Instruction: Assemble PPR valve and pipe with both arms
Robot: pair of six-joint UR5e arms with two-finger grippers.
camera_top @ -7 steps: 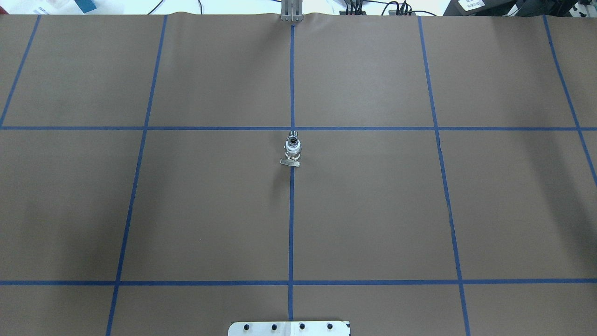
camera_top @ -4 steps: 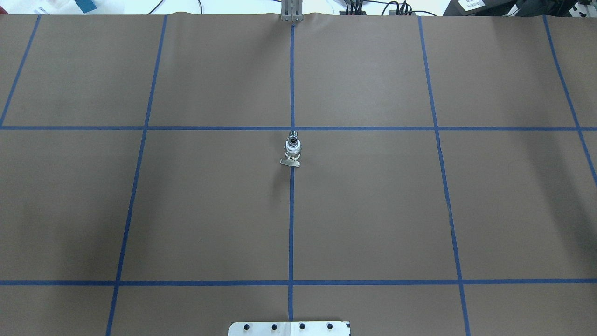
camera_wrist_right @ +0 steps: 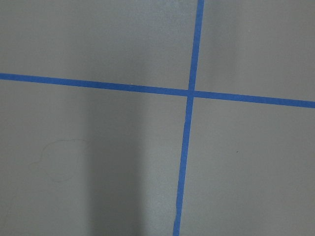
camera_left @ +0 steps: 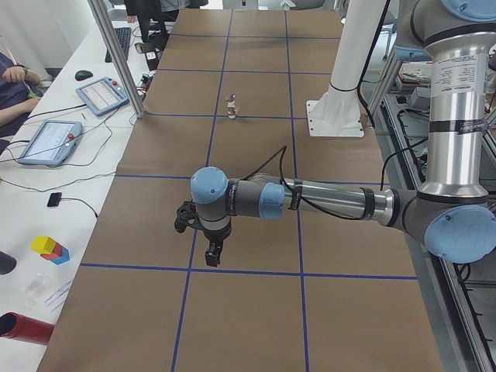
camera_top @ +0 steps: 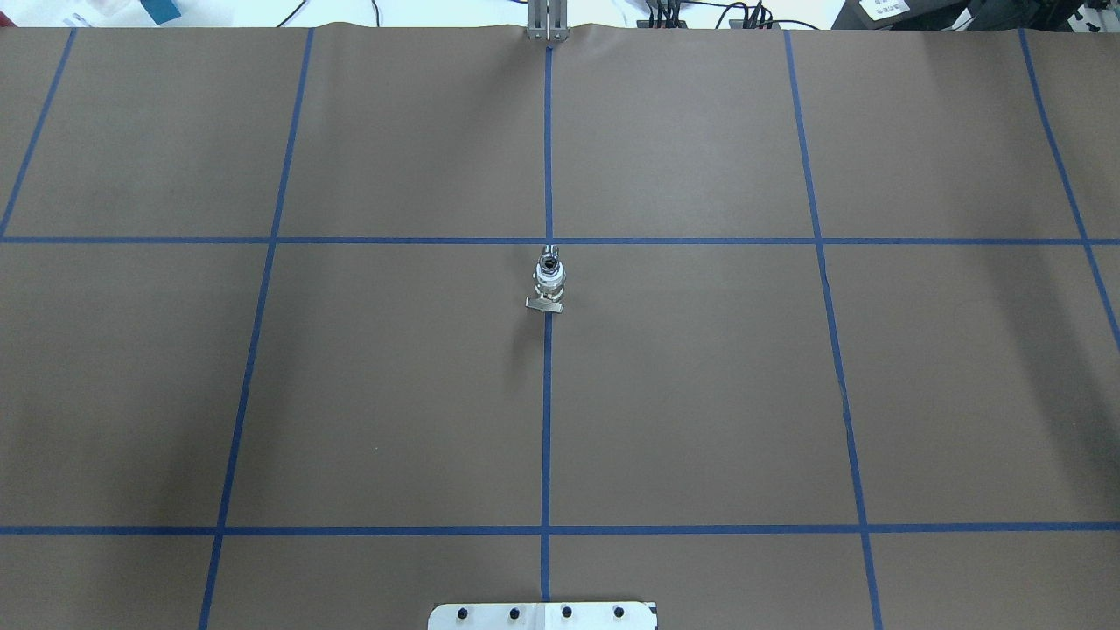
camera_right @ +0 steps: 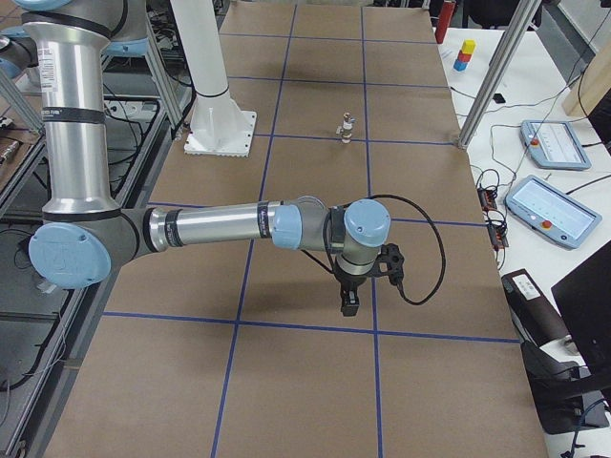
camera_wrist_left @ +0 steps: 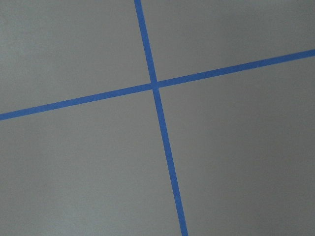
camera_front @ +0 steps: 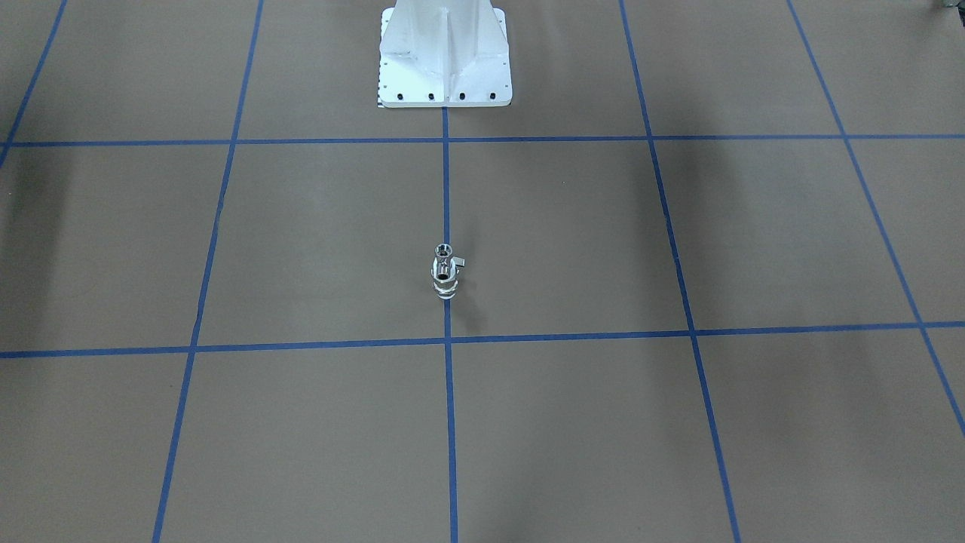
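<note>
A small shiny piece with a side lever [camera_top: 549,280] stands upright on the centre tape line; it also shows in the front view [camera_front: 445,273] and both side views [camera_left: 231,106] [camera_right: 345,127]. The PPR valve and the pipe look joined in it; I cannot tell them apart at this size. My left gripper [camera_left: 211,254] hangs over the brown mat far from the piece, and shows only in the left side view. My right gripper [camera_right: 349,303] hangs likewise at the other end, only in the right side view. I cannot tell whether either is open or shut. Both wrist views show only mat and blue tape.
The white bolted pedestal [camera_front: 445,53] stands at the robot's side of the mat [camera_top: 542,615]. Blue tape lines grid the brown mat. Metal frame posts [camera_left: 116,54] [camera_right: 496,67], tablets [camera_left: 46,139] [camera_right: 544,205] and coloured blocks [camera_left: 50,248] stand beyond the table's far edge.
</note>
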